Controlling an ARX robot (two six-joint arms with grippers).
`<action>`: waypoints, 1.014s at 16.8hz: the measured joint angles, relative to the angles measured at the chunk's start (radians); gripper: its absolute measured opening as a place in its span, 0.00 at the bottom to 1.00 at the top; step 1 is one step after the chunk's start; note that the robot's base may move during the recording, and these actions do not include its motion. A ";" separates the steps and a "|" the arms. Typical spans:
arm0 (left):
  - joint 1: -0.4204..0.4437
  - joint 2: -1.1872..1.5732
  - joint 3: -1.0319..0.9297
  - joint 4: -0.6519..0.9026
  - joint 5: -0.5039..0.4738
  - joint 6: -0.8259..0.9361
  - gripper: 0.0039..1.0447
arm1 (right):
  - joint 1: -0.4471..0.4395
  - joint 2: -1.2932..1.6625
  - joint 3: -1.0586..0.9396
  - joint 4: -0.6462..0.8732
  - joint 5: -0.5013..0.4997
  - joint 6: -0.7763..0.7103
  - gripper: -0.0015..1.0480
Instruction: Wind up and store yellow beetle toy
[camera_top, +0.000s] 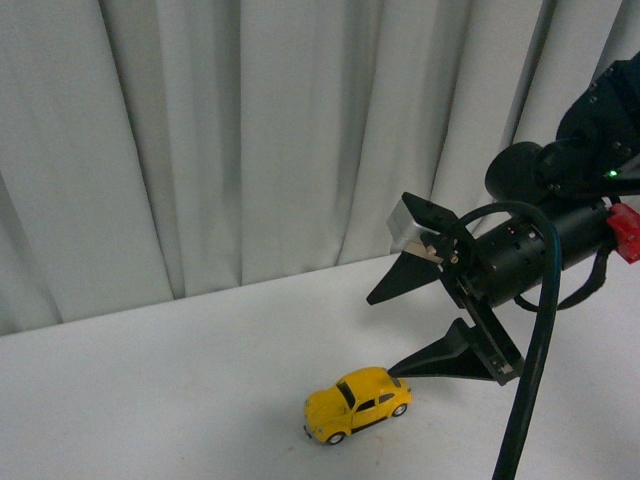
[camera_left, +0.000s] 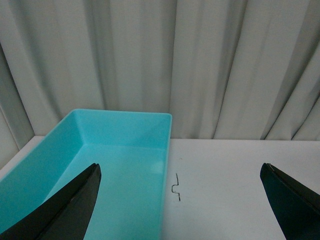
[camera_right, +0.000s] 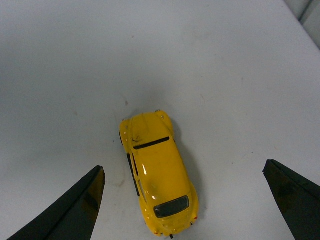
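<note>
Toy position: yellow beetle toy stands on its wheels on the white table, just ahead of the right gripper. Right gripper is spread wide and holds nothing. In the right wrist view the car lies between its jaws, clear of both. Left gripper is likewise spread and holds nothing, hanging near the turquoise bin.

Handling estimate: small, light and rigid, with a glossy rounded shell that is probably slippery. It will likely roll if nudged. Best hold looks to be across the flatter door sides, low on the body, not on the roof or hood. A gentle squeeze should keep it from popping out.
</note>
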 joint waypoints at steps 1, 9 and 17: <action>0.000 0.000 0.000 0.000 0.000 0.000 0.94 | 0.010 0.036 0.037 -0.030 0.036 -0.088 0.94; 0.000 0.000 0.000 0.000 0.000 0.000 0.94 | 0.100 0.186 0.159 -0.143 0.152 -0.240 0.94; 0.000 0.000 0.000 0.000 0.000 0.000 0.94 | 0.140 0.219 0.171 -0.099 0.192 -0.235 0.59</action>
